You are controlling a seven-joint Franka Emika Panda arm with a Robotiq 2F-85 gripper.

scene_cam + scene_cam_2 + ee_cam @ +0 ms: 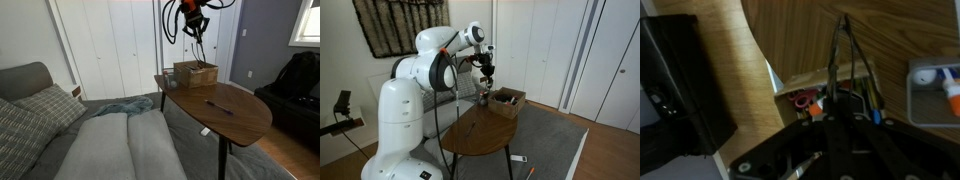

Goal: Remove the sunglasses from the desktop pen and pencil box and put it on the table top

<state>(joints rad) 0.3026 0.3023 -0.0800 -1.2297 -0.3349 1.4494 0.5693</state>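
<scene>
My gripper [196, 28] hangs high above the tan box [195, 73] at the far end of the oval reddish-brown table top [235, 118]. It is shut on the dark sunglasses [202, 47], which dangle thin and clear of the box. In an exterior view the gripper [487, 68] is above the box [507, 100] and table top [480, 138]. In the wrist view the sunglasses [846, 52] show as thin dark arms between my fingers [840, 112]. Below them the open box [800, 97] holds pink scissors and pens.
A thin purple pen [218, 107] lies on the middle of the table. A grey bed with pillows [60, 120] is beside the table, a black bag [298, 75] beyond it. A white container [935, 92] shows at the wrist view's right.
</scene>
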